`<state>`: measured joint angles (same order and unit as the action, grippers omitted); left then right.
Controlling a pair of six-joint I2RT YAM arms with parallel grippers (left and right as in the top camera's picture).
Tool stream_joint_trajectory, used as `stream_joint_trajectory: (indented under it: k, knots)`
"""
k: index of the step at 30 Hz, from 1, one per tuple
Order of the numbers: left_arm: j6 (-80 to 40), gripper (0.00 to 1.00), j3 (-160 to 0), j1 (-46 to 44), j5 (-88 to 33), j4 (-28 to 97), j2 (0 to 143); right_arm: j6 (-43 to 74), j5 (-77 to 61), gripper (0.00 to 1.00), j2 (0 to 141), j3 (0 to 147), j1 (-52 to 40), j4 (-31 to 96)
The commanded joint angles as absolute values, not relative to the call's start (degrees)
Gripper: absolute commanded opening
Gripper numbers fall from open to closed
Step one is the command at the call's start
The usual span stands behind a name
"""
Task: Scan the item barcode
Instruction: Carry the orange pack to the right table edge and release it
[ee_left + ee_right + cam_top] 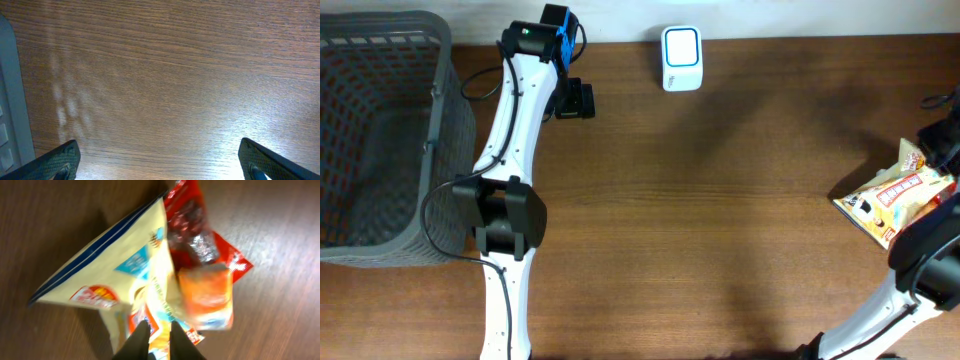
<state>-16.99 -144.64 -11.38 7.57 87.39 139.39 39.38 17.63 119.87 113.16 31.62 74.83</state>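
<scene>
Several snack packets lie in a heap at the table's right edge, with a cream and orange packet [895, 198] on top. In the right wrist view the heap is blurred: a cream packet with a blue edge [120, 270], a red packet [195, 235] and an orange one [205, 297]. My right gripper [159, 330] hangs right over the heap, its jaws a narrow gap apart, with packet print showing in the gap. Nothing is plainly gripped. No barcode can be made out. The white scanner [681, 58] stands at the table's back edge. My left gripper [160, 160] is wide open over bare wood.
A grey mesh basket [380, 140] stands at the far left, its wall [10, 100] beside my left gripper. The left arm [510, 170] stretches along the basket toward the back edge. The right arm [920, 270] comes in from the bottom right corner.
</scene>
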Motion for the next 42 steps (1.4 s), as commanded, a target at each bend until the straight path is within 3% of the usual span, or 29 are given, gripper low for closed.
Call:
stream_joint_trajectory:
  k: [1,5,6,7,8,18,31,42]
  knots:
    - [-17.6,0.99,-144.4,-11.0,8.4,87.4,138.3,37.2,17.7,0.56,119.5,112.7,32.3,76.2]
    - [-17.5,0.99,-144.4,-11.0,8.4,87.3,138.3,34.0,13.2,0.71,117.5,113.2,32.3,77.4]
    - [-17.5,0.99,-144.4,-11.0,8.4,87.3,138.3,34.0,12.2,0.79,116.2,113.3,32.3,77.6]
    - [-17.5,0.99,-144.4,-11.0,8.4,87.4,138.3,34.0,10.8,0.93,114.7,113.3,32.3,77.7]
    - [-17.5,0.99,-144.4,-11.0,8.4,87.4,138.3,33.8,9.0,1.00,112.9,113.3,32.3,77.8]
    - [-17.6,0.99,-144.4,-11.0,5.0,86.5,138.3,25.4,-1.1,0.98,91.9,113.1,29.8,87.6]
    - [-17.5,0.99,-144.4,-11.0,4.3,84.8,138.3,21.0,-0.5,0.98,71.6,102.4,10.5,97.3]
    - [-17.5,0.99,-144.4,-11.0,4.3,84.8,138.3,21.0,-2.9,0.98,72.5,101.4,8.3,97.3]
